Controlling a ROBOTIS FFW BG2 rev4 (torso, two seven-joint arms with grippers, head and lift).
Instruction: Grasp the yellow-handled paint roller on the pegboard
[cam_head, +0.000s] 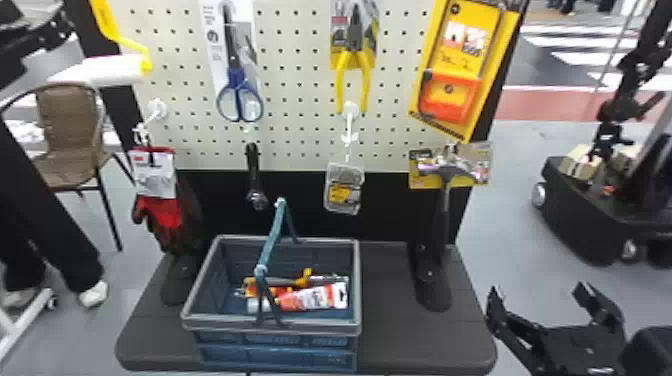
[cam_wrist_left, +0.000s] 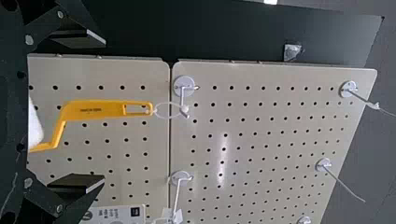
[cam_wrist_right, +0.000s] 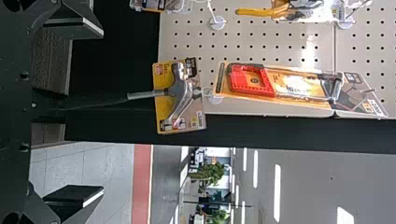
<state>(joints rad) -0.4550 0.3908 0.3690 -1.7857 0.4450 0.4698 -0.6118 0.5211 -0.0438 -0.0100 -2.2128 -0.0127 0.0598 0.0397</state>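
Note:
The yellow-handled paint roller (cam_head: 116, 44) hangs at the pegboard's (cam_head: 300, 130) top left corner, its white roller sleeve (cam_head: 100, 70) below the handle. In the left wrist view the yellow handle (cam_wrist_left: 93, 111) hangs by a white loop from a hook (cam_wrist_left: 184, 88). It lines up between the two spread fingers of my left gripper (cam_wrist_left: 100, 111), which is open; how far it is from the handle I cannot tell. My right gripper (cam_head: 537, 300) is open and holds nothing, low at the right beside the table's corner.
Scissors (cam_head: 239, 95), yellow pliers (cam_head: 352, 70), an orange saw pack (cam_head: 457, 70), a hammer (cam_head: 447, 175) and red gloves (cam_head: 157, 200) hang on the board. A blue basket (cam_head: 215, 280) with tools stands on the black table (cam_head: 415, 335). A chair (cam_head: 70, 135) and a person's legs (cam_head: 35, 225) are at left.

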